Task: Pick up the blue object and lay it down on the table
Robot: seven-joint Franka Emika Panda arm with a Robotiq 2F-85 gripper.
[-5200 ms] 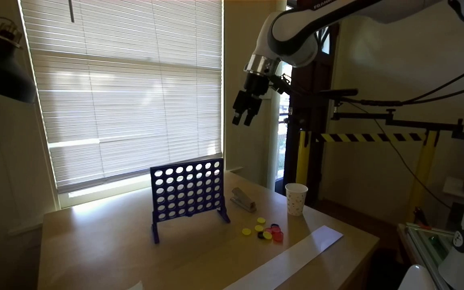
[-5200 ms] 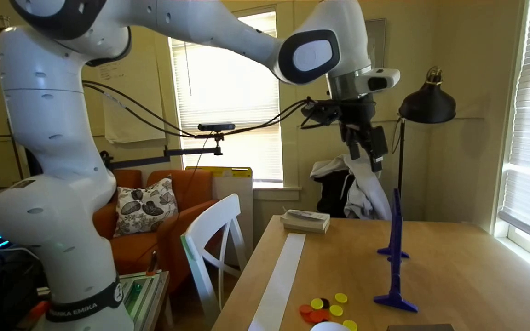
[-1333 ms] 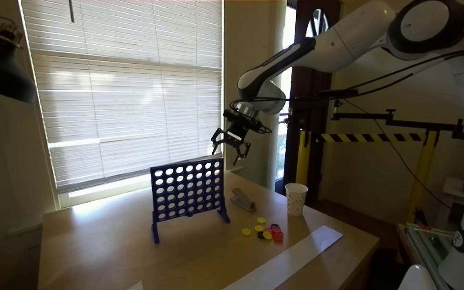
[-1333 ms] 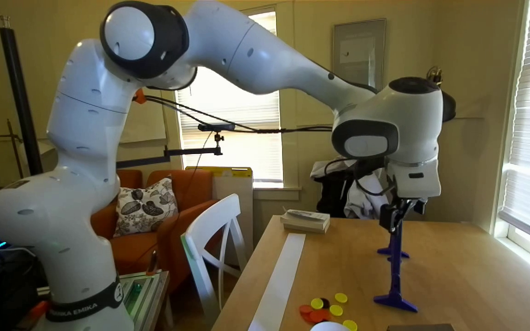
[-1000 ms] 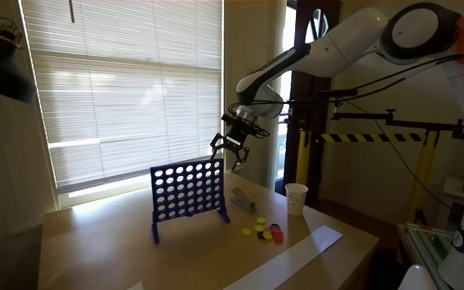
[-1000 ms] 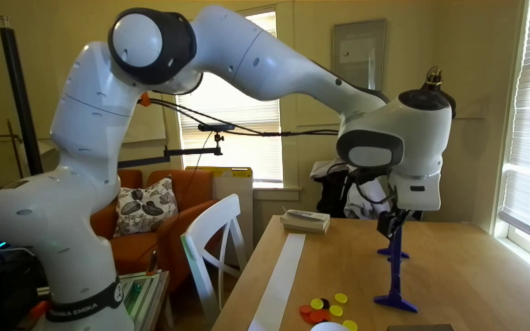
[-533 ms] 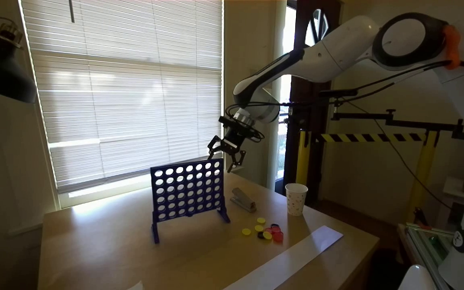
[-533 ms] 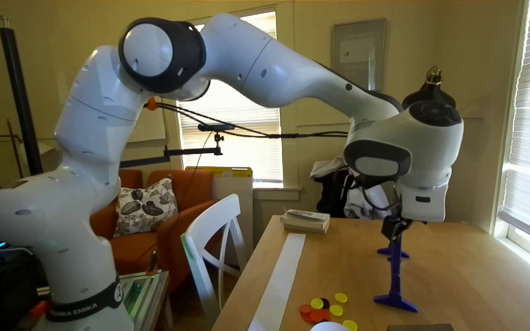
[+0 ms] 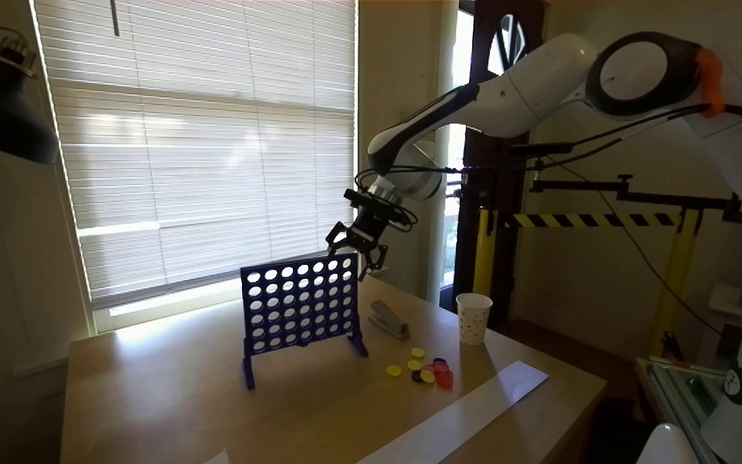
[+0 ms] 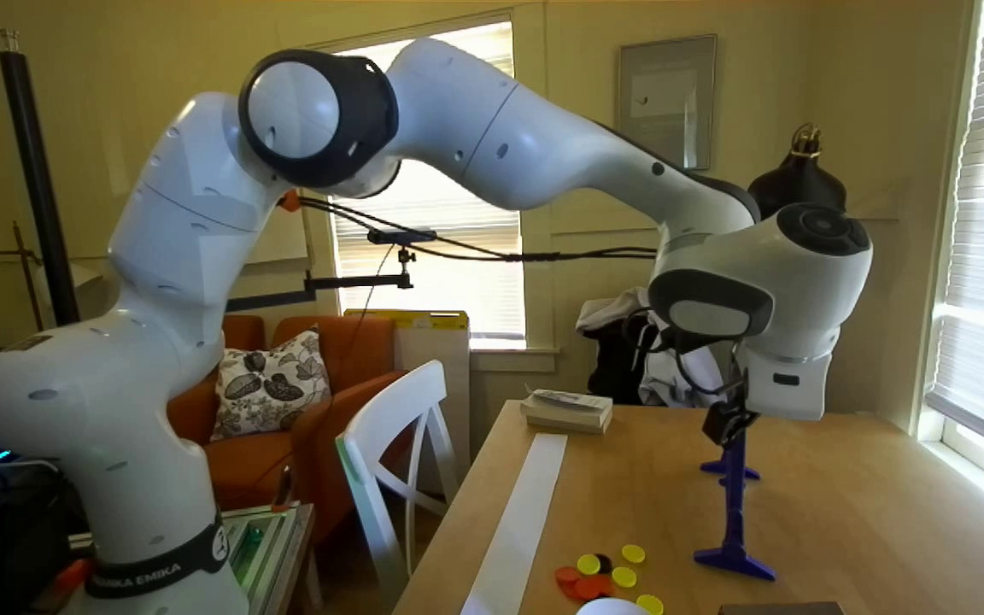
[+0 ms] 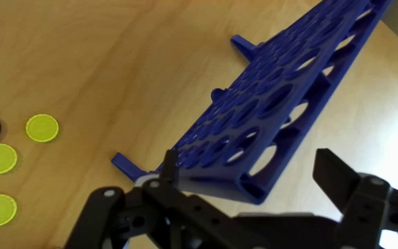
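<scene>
lower than earlier, the gripper (image 9: 346, 265) gapes empty astride the blue board (image 11: 297, 90), upright on the table (image 9: 171, 399); before closing, best twist clockwise to square with its one-o'clock run in the wrist view.

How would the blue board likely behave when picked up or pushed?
The blue board stands straight without sagging, so it's probably stiff. Its rows of open holes suggest it's fairly light for its size. Tall and thin on short feet, it could tip if pushed broadside.
</scene>
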